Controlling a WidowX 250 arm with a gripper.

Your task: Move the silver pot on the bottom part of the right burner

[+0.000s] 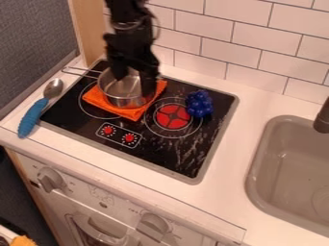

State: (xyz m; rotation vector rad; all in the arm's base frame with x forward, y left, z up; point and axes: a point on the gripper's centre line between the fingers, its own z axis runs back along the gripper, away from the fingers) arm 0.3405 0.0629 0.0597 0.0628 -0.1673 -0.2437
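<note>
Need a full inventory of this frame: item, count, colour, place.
saucepan: 1, silver, on cloth
cloth: 1, orange, over left burner
left burner: 1, black, white outline
right burner: 1, red centre
grape bunch: 1, blue, right burner's right edge
spoon: 1, silver, blue handle, left of cooktop
cooktop: 1, black, in countertop
cooktop knobs: 2, red, cooktop front
countertop: 1, white
sink: 1, grey-beige, right
faucet: 1, dark, above sink
wall tiles: many, white, behind
appliance knobs: 2, grey, below counter
arm: 1, black, top
pincer: 1, black, at saucepan
</note>
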